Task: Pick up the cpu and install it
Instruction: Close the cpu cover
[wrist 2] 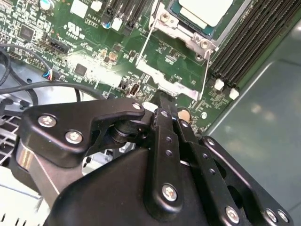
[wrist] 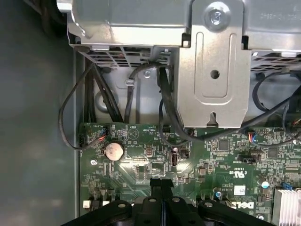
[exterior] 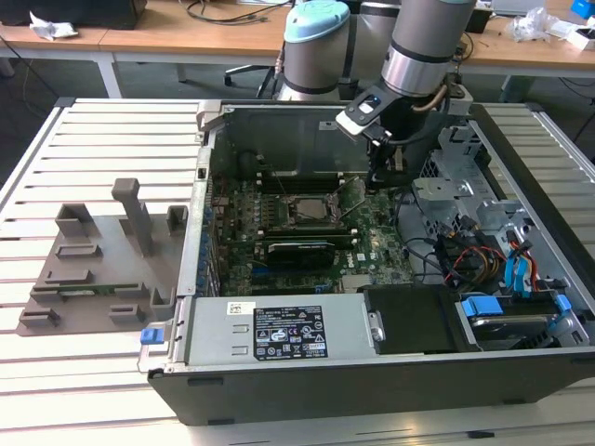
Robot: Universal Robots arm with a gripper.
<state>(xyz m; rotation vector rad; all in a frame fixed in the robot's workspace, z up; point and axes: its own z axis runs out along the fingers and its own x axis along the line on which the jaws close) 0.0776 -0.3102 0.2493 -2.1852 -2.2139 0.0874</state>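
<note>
At the near edge of the exterior view, your open computer case (exterior: 372, 390) lies on its side on the slatted table (exterior: 93, 139). Inside it, nearest the camera, sits the white-labelled power supply (exterior: 279, 333). The drive bay with blue tabs (exterior: 483, 307) and loose cables sit toward the exterior view's right. Behind the supply is the green motherboard (exterior: 372, 246).

The cpu (exterior: 312, 210) is in the socket (wrist 2: 183, 35) mid-board, lying flat with its silvery top up. It is square, so it has no long axis. In the second wrist view the cpu (wrist 2: 207, 9) has edges running in line with the memory slots (wrist 2: 254, 42) beside it. The thin wire lever stands raised off the socket.

Your gripper (exterior: 376, 184) hangs just past the socket toward the exterior view's right, pointing down at the board and apart from the cpu. In both wrist views the gripper (wrist 2: 161, 101) (wrist: 161, 181) has its fingers pressed together with nothing between them, and the tips are close over bare board near the coin battery (wrist: 113, 150).

The arm (exterior: 423, 46) comes down steeply from the far side of the case. Outside the case, on the exterior view's left, a grey fixture (exterior: 93, 269) rests on the table.
</note>
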